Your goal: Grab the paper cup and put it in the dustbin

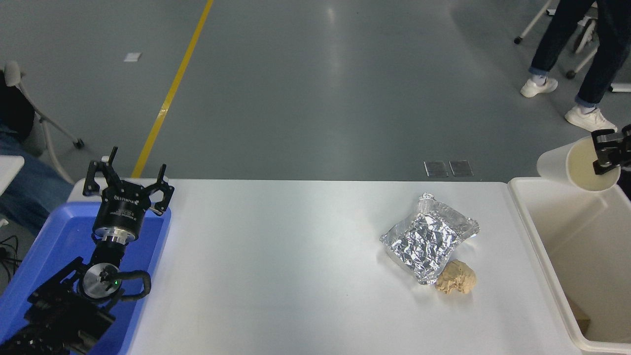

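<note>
The cream-white paper cup [574, 166] hangs in the air at the right edge, lying on its side with its mouth toward me, above the far end of the dustbin [537, 246]. My right gripper [607, 157] is shut on the cup's rim; only its fingertips show, the arm is out of view. The dustbin is the big cream-white tub at the table's right end. My left gripper [129, 173] is open and empty, parked over the blue tray at the lower left.
A crinkled silver foil packet [428, 237] and a crumpled tan paper ball [456, 283] lie right of the table's middle. A blue tray [54, 231] sits at the left end. A person's legs stand on the floor at the top right.
</note>
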Tool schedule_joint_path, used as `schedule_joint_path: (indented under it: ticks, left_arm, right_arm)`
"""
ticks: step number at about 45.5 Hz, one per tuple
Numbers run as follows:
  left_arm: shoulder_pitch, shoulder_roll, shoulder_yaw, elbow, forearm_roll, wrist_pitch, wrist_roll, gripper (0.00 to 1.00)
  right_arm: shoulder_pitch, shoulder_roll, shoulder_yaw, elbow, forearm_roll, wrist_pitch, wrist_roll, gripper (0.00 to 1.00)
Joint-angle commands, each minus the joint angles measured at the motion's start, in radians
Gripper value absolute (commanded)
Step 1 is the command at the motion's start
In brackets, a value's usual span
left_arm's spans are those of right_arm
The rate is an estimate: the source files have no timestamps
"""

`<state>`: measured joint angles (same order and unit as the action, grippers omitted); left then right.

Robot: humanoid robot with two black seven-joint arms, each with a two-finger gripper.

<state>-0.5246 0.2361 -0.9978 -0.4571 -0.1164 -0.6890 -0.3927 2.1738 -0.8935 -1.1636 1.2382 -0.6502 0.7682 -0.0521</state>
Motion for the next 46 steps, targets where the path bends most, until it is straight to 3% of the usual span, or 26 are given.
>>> schedule_joint_path:
  ticks: [1,10,22,35,36,37,39,40,46]
  left_arm:
    - [0.000,0.000,-0.001,0.000,0.000,0.000,0.000,1.00]
    - [-0.002,0.000,0.001,0.000,0.001,0.000,-0.002,1.00]
    - [-0.002,0.000,-0.001,0.000,0.000,0.000,-0.002,1.00]
    - [-0.002,0.000,-0.001,0.000,0.000,0.000,-0.002,1.00]
    - [-0.002,0.000,-0.001,0.000,0.000,0.002,-0.002,1.00]
    - [-0.002,0.000,-0.001,0.000,0.000,0.002,-0.002,1.00]
    - [-0.002,0.000,-0.001,0.000,0.000,0.002,-0.002,1.00]
    - [-0.002,0.000,-0.001,0.000,0.000,0.002,-0.002,1.00]
    - [-0.002,0.000,0.001,0.000,0.000,0.002,0.000,1.00]
  right_arm:
    - [-0.455,-0.127,0.220,-0.262,-0.103,-0.130,0.038,0.00]
    - [-0.958,-0.007,0.502,-0.537,-0.091,-0.329,0.103,0.00]
    - [-1.361,0.183,0.808,-0.822,-0.089,-0.437,0.103,0.00]
    - [-1.408,0.226,0.811,-0.882,-0.089,-0.510,0.103,0.00]
    - [-1.410,0.228,0.811,-0.882,-0.089,-0.520,0.101,0.09]
    - [-1.410,0.228,0.812,-0.881,-0.088,-0.526,0.101,0.25]
    - [-1.410,0.231,0.812,-0.876,-0.088,-0.536,0.100,0.80]
    - [-1.410,0.232,0.812,-0.873,-0.088,-0.538,0.100,1.00]
    - [-1.399,0.235,0.811,-0.856,-0.086,-0.533,0.097,1.00]
